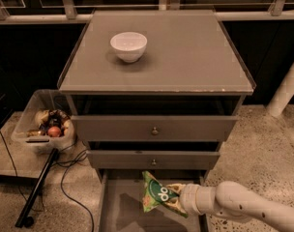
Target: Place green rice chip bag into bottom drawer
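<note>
The green rice chip bag [155,194] is crinkled bright green foil with a dark oval and white letters. My gripper [178,198] reaches in from the lower right on a white arm and is shut on the bag's right side. It holds the bag tilted, just above the bottom drawer [123,209], which is pulled out at the frame's lower edge. The bag hangs over the drawer's middle to right part. The fingers are visible at the bag's right edge.
Two upper drawers with round knobs [154,130] sit above the open drawer. A white bowl [128,46] stands on the cabinet top. A clear bin of items [44,124] and cables [69,168] lie on the floor at left. A white post [287,88] stands at right.
</note>
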`<state>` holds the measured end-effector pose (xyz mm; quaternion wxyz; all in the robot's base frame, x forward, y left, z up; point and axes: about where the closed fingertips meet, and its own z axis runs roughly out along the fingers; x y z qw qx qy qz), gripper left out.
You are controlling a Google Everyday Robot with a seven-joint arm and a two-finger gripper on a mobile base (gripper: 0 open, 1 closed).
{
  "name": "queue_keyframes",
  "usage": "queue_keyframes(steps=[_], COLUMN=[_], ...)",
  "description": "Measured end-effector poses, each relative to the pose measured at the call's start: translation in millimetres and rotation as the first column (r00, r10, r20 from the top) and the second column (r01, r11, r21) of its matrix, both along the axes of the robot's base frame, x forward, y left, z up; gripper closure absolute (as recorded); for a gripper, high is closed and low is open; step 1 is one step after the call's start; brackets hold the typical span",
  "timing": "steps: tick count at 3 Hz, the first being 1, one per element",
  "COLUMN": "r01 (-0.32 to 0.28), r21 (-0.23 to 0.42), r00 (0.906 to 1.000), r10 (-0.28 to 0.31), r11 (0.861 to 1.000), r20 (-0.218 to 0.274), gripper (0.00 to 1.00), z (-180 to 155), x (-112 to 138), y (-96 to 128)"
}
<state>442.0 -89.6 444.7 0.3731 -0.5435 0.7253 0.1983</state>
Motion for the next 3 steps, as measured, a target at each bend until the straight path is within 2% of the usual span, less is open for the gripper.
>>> queue_keyframes(steps=[1,2,3], r01=[-0.001,-0.003,-0.008], r21=[0.037,0.015,0.009], r00=[1.0000,0.9987,0.9983], r10=[0.002,0.004,0.009], r11=[0.999,1.000,1.000], r20=[-0.010,-0.051,-0.057], gripper=[1.00,1.00,1.00], z=[-35.7,-75.9,-80.5], x=[9.7,22.7,24.1], y=[-16.0,-26.7,-21.5])
